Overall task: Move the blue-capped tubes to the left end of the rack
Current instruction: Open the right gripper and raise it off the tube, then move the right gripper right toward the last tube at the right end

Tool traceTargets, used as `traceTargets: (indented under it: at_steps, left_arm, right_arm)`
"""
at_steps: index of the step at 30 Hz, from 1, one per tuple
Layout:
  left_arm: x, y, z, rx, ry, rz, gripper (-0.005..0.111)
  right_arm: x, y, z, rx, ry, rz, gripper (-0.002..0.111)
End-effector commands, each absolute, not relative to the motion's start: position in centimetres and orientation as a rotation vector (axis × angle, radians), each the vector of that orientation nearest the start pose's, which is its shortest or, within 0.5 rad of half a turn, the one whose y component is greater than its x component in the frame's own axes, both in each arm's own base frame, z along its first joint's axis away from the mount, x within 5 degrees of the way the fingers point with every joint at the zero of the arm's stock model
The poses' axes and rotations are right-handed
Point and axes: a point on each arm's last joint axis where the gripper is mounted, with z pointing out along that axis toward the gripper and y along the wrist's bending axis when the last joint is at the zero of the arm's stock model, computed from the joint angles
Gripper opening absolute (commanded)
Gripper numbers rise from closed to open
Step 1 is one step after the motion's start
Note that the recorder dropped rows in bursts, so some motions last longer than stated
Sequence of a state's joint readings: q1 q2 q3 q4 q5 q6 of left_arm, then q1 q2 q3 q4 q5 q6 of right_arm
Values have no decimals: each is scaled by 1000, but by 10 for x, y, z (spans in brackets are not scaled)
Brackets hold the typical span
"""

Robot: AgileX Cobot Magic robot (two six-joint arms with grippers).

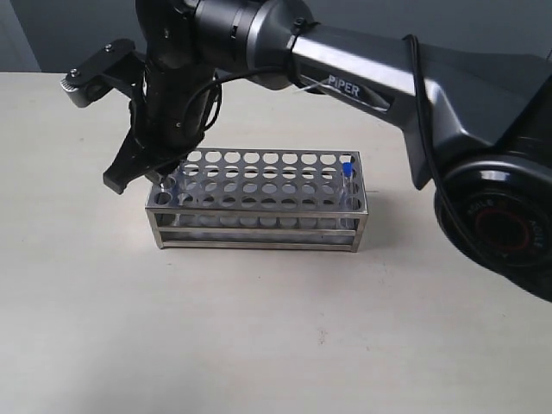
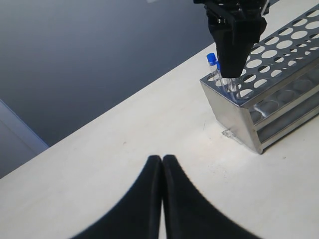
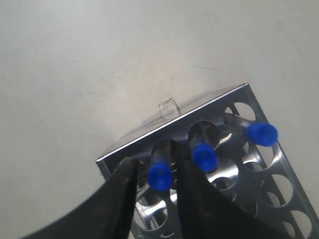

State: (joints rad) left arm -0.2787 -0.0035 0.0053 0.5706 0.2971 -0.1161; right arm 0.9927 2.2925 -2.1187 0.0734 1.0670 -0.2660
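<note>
- One blue-capped tube (image 1: 347, 170) waits at the right end of the rack (image 1: 259, 233) in the exterior view. The rack sits mid-table, lengthwise to the near edge, and the right gripper (image 1: 153, 177) hangs over the end nearer the table's left edge.
- Left wrist view: the left gripper (image 2: 162, 167) hovers over bare table, jaws pressed together, holding nothing.
- Right wrist view: three tubes stand in the end row. The jaws sit narrow either side of the tube next to the empty corner hole (image 3: 159, 175); whether they pinch it I cannot tell.
- Risk, as I judge it: rising without letting go would drag that tube back out. Spreading or swinging sideways could clip the neighbour tube (image 3: 204, 155) or nudge the light rack.
</note>
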Motion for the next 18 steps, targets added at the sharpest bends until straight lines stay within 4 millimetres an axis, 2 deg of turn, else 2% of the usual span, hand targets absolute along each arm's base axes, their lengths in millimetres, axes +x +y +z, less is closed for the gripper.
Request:
traceTargets:
  at_steps: [1, 5, 10, 15, 18]
  left_arm:
    - [56, -2, 191, 485, 1669, 227, 1]
    - [56, -2, 191, 485, 1669, 227, 1]
    - [56, -2, 191, 485, 1669, 227, 1]
    - [56, -2, 191, 486, 1668, 229, 1]
    - [56, -2, 191, 488, 1668, 231, 1]
  right_arm:
    - [271, 424, 227, -1567, 2296, 309, 45]
    - [270, 421, 239, -1555, 2287, 317, 45]
    - [268, 411, 272, -1474, 2260, 291, 45]
    - [281, 382, 302, -1309, 2286, 40, 45]
    - [294, 361, 315, -1221, 2341, 25, 45]
